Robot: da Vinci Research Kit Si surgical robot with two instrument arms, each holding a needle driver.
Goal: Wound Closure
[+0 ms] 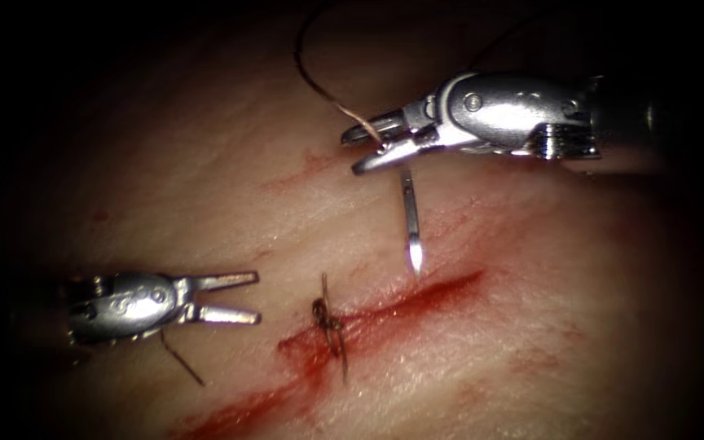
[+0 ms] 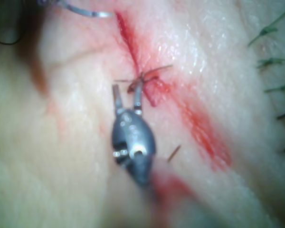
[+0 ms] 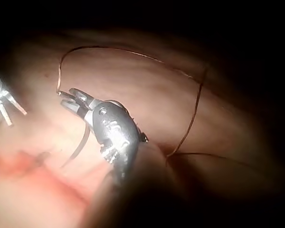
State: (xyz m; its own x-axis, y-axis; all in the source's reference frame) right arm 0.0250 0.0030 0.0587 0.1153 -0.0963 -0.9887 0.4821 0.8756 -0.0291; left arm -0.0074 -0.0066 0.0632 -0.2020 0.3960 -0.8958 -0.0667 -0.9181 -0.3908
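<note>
L gripper (image 1: 250, 297) released, empty | R gripper (image 1: 368, 147) grasping needle (image 1: 411, 220) tail, clear of tissue (image 1: 531, 326) | knot (image 1: 323, 314) on cut (image 1: 417, 297)

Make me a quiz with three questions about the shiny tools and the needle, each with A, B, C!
1. Where is the needle?
A. in the left tool
B. hanging from the right tool
C. buried in the tissue

2. How many tied knots sit on the cut?
A. one
B. three
C. five

3. What is the left tool doing?
A. open, holding nothing
B. shut on thread
C. shut on tissue

Answers:
1 B: the right tool grips its thread end, tip above the tissue.
2 A: one knot shows.
3 A: its jaws are spread apart.
</note>
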